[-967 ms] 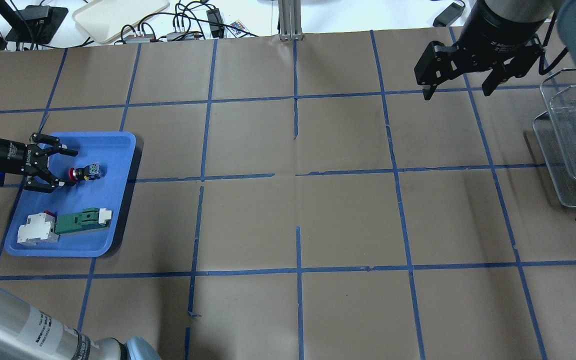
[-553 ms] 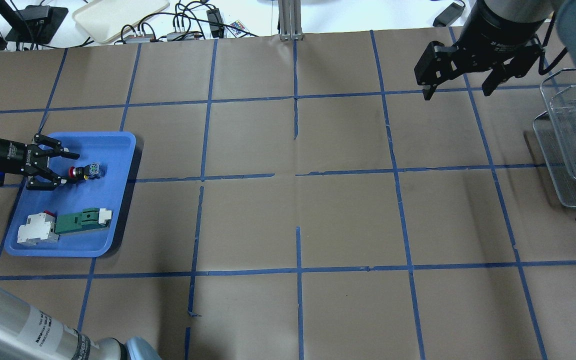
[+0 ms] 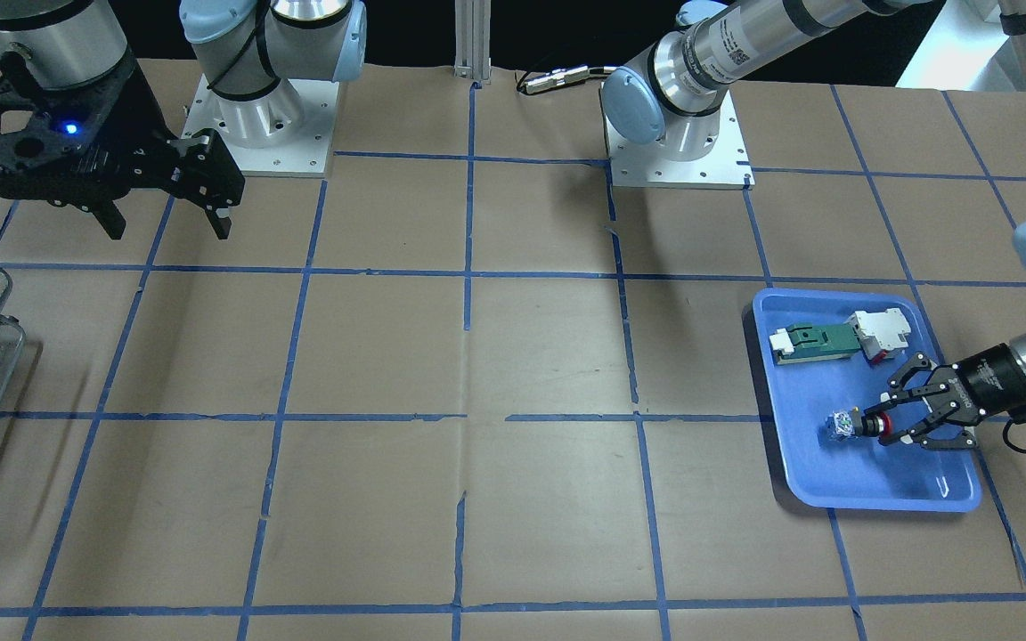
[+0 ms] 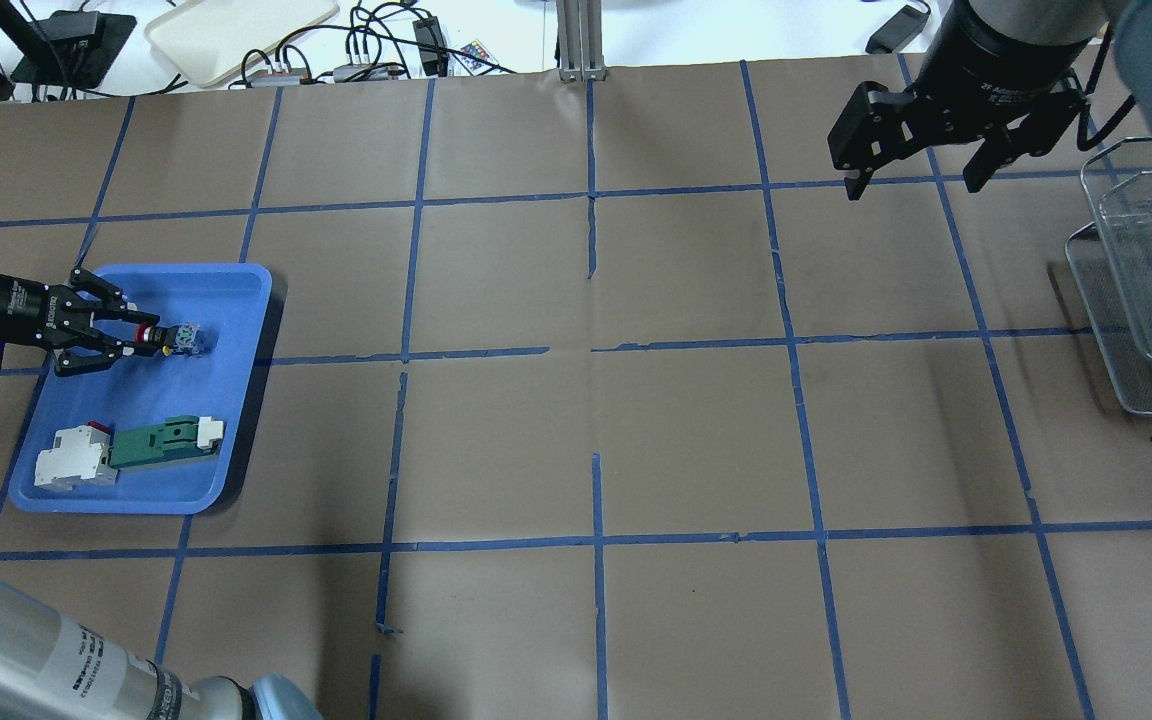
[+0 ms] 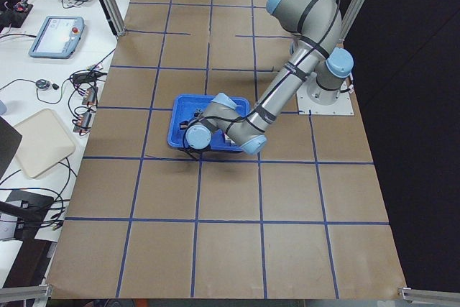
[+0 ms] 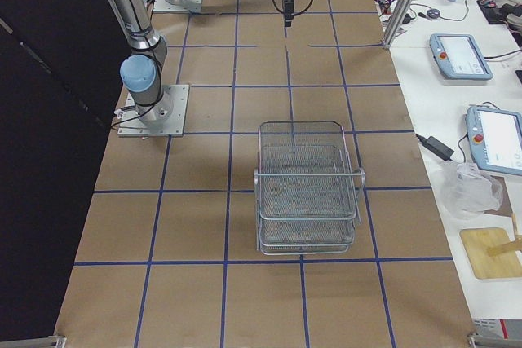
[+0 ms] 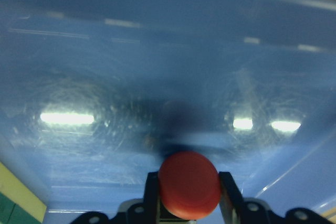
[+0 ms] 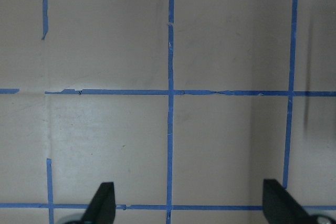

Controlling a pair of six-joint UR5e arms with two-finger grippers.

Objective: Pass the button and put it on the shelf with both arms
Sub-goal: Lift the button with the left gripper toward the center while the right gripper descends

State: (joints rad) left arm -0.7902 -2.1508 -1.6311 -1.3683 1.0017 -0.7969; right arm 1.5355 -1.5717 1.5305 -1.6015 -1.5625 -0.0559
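1. My left tool [image 4: 141, 335] is closed on the button [image 4: 176, 340], its fingers [image 7: 229, 195] pinching the red cap [image 7: 189, 184] from both sides. I grip it there so the pale block at its back sticks out free, which I judge leaves my other tool something to take at the hand-over.
2. The button lies in the blue tray [image 4: 236, 290], near the left end of the table [image 4: 596, 400]. It is apart from the green-and-white part [image 4: 161, 443] and the white block [image 4: 76, 468], which lie together toward the tray's near edge.
3. My right tool [image 4: 914, 185] hangs open and empty above the table toward the far right corner, just beside the shelf [image 4: 1136, 290]. From there it seems a short way to reach both the hand-over and the drop.
4. From my left wrist the cap hides the rest of the button, so I cannot tell whether it rests on the tray floor or is lifted.
5. The overhead view cuts the shelf off at the right edge. In the left side view my own arm covers the tool and button.
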